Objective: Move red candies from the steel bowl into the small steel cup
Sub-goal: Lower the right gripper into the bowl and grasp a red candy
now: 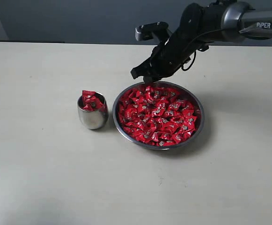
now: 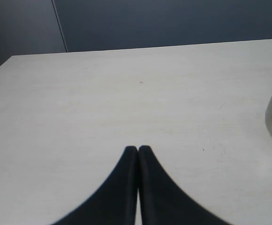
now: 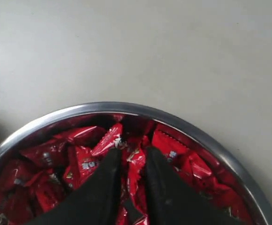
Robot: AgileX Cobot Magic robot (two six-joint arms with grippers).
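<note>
So, one steel bowl (image 1: 202,123), one small steel cup (image 1: 92,119), two grippers, and way too many red candies (image 1: 159,115) to count.
The cup sat just beside the bowl with a few candies poking out. The right gripper (image 3: 130,154) was above the bowl's rim, fingers holding no candy yet, which only its wrist view showed. The left gripper (image 2: 138,149), fingers pressed together, appeared only in its own wrist view.

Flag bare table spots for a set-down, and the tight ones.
Exterior view, bare table: all left of the small steel cup, the whole near side before cup and steel bowl, the strip right of the bowl. Tight: the thin cup-bowl gap, and the bowl's far rim, where the right gripper is above the red candies.
</note>
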